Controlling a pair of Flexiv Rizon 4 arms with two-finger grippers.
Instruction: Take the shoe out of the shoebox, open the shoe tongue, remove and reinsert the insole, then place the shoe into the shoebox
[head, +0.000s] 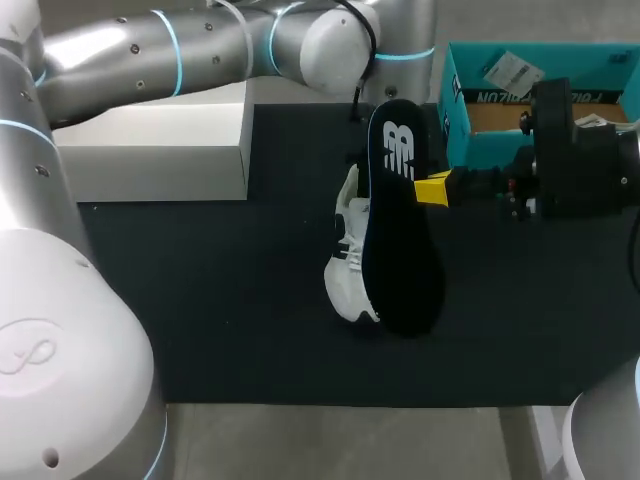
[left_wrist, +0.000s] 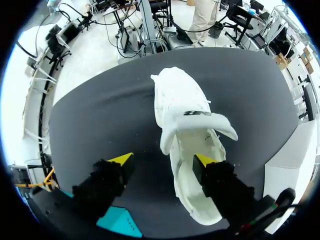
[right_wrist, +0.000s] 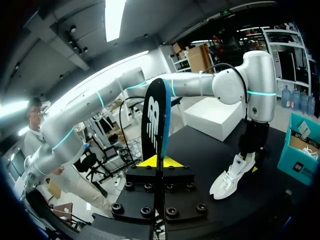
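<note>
Black insole (head: 400, 230) pinched in your right gripper (head: 432, 188), above white shoe (head: 348, 270) mid-table; shoebox (head: 458, 110) at 2 o'clock. Left gripper (left_wrist: 164, 160) spread astride its side. Feed toe end first, tongue (left_wrist: 200, 122) held back.

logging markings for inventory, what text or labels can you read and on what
Black foam insole: white stylised logo, no legible words.
White sneaker, tongue: short dark print, too blurred.
Teal cardboard shoebox, inner flap: dark lettering, unreadable.
White paper label in the shoebox: too small to read.
</note>
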